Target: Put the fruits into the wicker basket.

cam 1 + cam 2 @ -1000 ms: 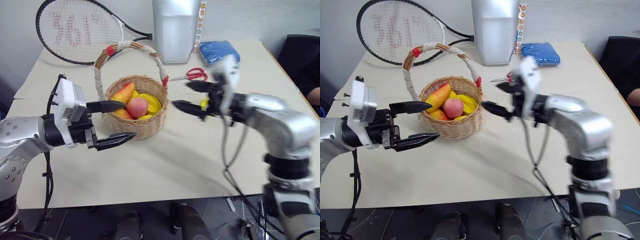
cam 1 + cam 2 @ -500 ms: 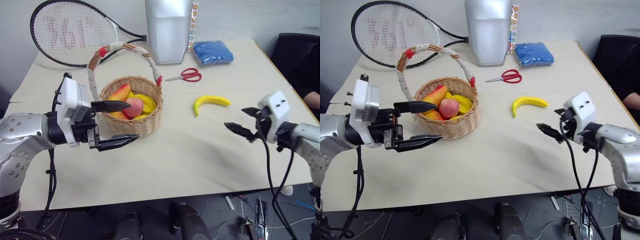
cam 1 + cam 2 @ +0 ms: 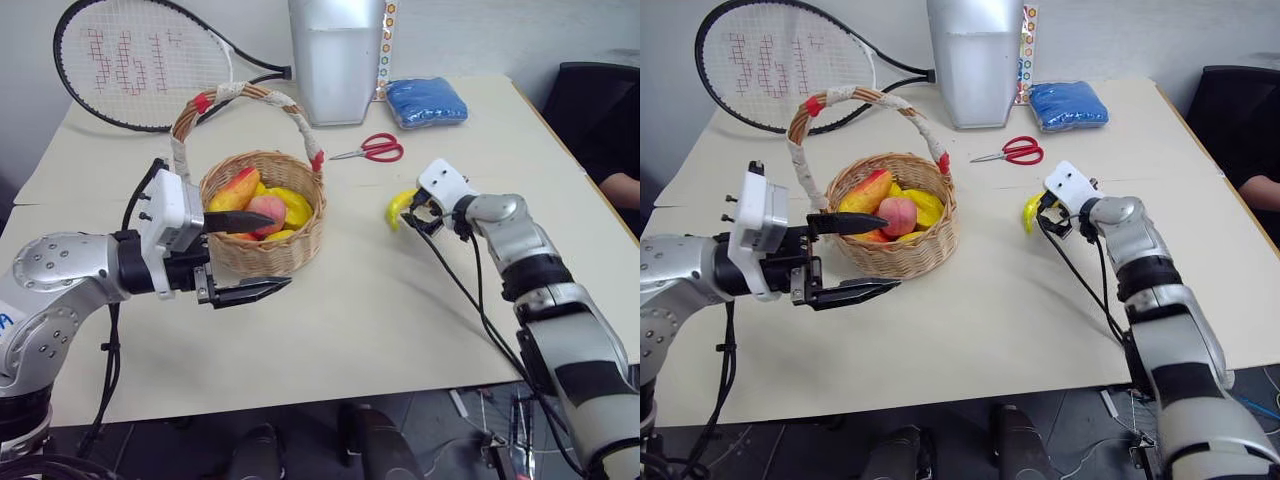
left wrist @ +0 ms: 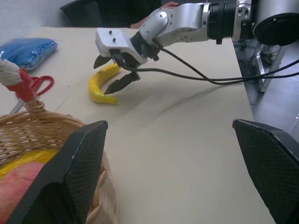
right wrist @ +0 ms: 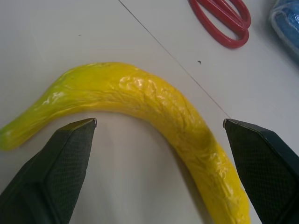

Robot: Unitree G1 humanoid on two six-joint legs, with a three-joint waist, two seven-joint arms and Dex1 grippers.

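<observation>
Fruit tally: mango [image 3: 240,186] and peach [image 3: 266,210] lodged in wicker basket [image 3: 262,255]; banana [image 5: 154,105] left on tabletop [image 3: 400,310] at its 3 o'clock, straddled ungripped by spread right tool [image 4: 116,71] (left tool [image 3: 244,254] likewise released, empty).

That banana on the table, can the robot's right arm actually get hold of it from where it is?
Probably yes: the right gripper is open, right over the banana, with nothing between them.

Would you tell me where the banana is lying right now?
The banana lies on the table, right of the wicker basket and just below the red scissors, at the open right end effector.
</observation>
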